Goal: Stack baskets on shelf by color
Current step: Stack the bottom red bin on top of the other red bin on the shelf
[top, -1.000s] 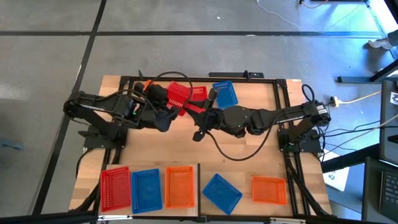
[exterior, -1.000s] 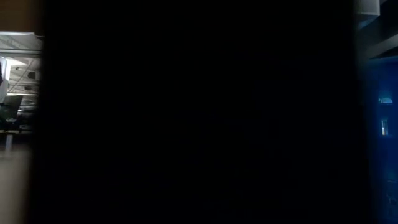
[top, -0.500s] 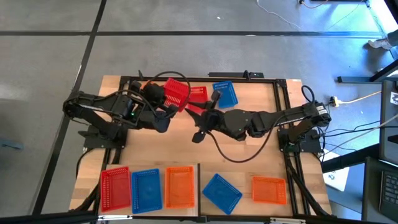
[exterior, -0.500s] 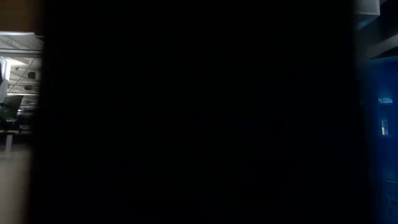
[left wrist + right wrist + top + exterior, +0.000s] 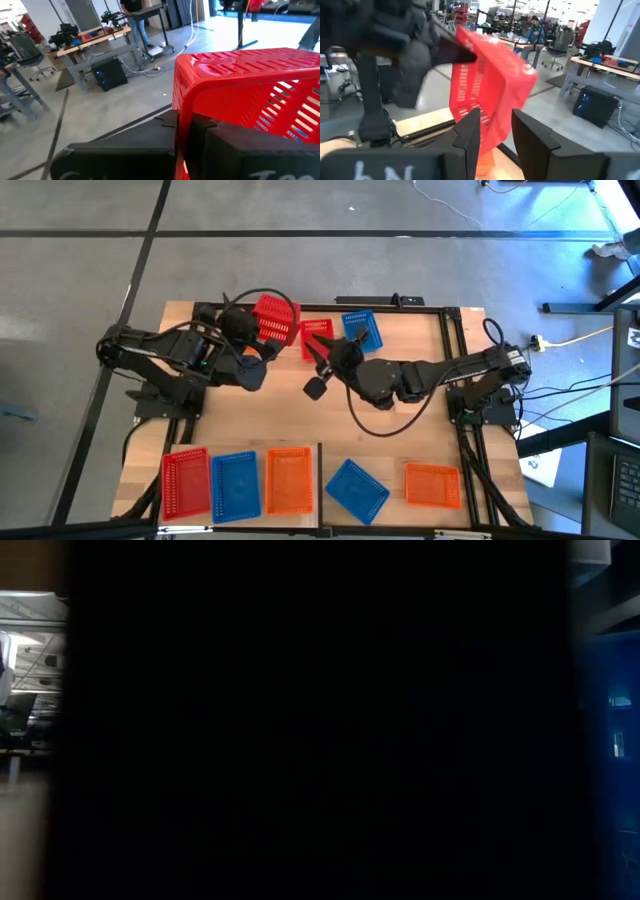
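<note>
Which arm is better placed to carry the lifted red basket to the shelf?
Left: the left hand already grips the red basket; the right hand is open beside it.

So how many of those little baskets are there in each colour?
Red baskets: 3
Blue baskets: 3
Orange baskets: 3
Total: 9
</note>
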Controlling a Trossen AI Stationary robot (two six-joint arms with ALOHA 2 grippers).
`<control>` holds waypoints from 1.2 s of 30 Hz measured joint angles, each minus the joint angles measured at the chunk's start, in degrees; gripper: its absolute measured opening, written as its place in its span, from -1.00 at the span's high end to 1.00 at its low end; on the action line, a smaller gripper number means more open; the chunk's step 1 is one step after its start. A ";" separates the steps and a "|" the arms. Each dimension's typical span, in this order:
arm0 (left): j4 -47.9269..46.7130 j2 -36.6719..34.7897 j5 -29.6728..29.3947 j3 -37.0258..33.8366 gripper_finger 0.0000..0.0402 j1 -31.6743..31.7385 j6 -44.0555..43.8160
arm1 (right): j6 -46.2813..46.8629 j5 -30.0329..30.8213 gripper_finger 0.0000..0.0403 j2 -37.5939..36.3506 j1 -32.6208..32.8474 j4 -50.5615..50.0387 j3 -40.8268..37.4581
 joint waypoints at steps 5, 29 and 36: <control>0.16 0.08 -0.82 0.00 1.00 -0.10 0.00 | 0.06 -1.77 0.44 1.76 -0.54 0.62 0.00; 2.65 0.10 -0.42 0.00 1.00 -4.92 0.02 | 3.04 -6.10 0.49 4.52 -6.50 2.28 0.00; 2.43 -0.01 1.37 0.00 1.00 -4.90 0.06 | 2.75 -7.68 0.94 4.50 -7.29 2.13 0.00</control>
